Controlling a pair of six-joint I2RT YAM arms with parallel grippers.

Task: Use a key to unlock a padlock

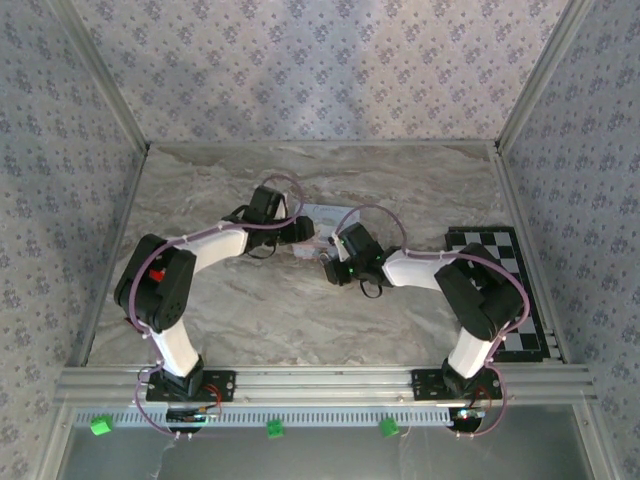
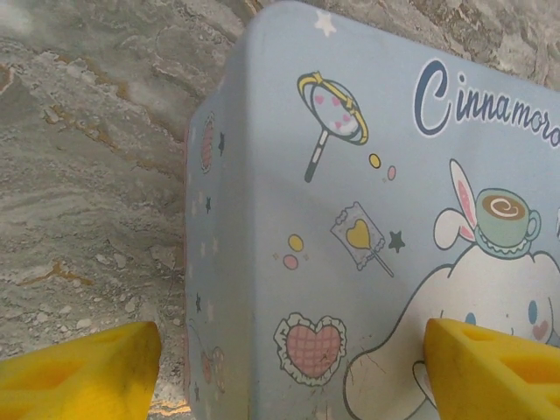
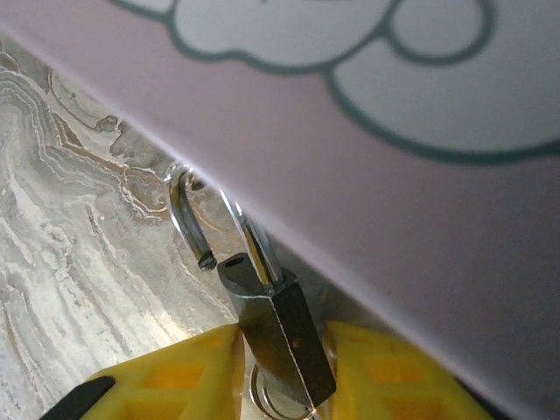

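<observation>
We see the padlock (image 3: 280, 324) pinched by its dark body in the right gripper (image 3: 284, 376), beside the cartoon tin (image 2: 350, 175), its loop (image 3: 186, 219) apparently free at 1 end, so the unlocking looks done, while the left gripper (image 2: 289, 372) hovers spread over the tin.

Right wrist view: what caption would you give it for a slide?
Right tool pinches the small dark padlock, shackle open, beside the cartoon tin.

Padlock (image 3: 278, 325) in R end effector (image 3: 284, 359), by tin (image 3: 394, 166).
</observation>
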